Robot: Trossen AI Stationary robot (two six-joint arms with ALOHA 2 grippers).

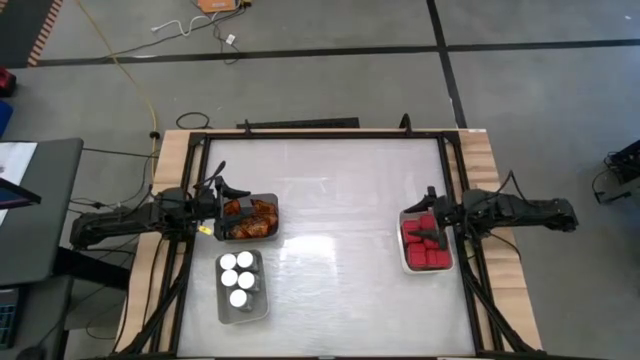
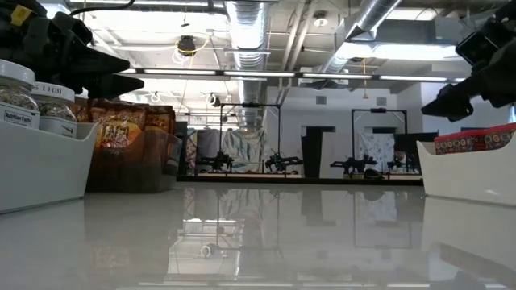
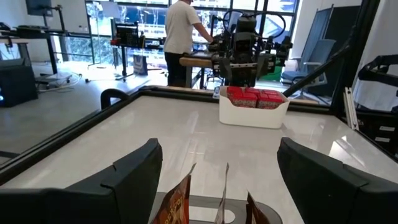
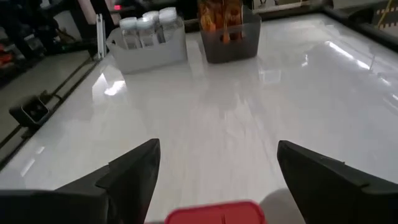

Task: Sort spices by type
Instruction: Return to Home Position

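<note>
White-lidded jars (image 2: pixel 16 95) filled grey tray (image 1: pixel 244 314), packets (image 2: pixel 121 129) dark tray (image 1: pixel 276 222), red boxes (image 1: pixel 425 252) white tray (image 2: pixel 468 173): one kind each, so sorting looked done. Left gripper (image 3: pixel 217 149), right gripper (image 4: pixel 217 149) hung wide, empty.

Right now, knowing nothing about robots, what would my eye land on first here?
Probably the bright red cube-like boxes packed in a white tray on the right side of the table, with the right gripper open above them. Across the table, crinkled orange-brown packets fill a dark tray under the open left gripper, and round jars with white lids sit in a grey tray beside it.
</note>
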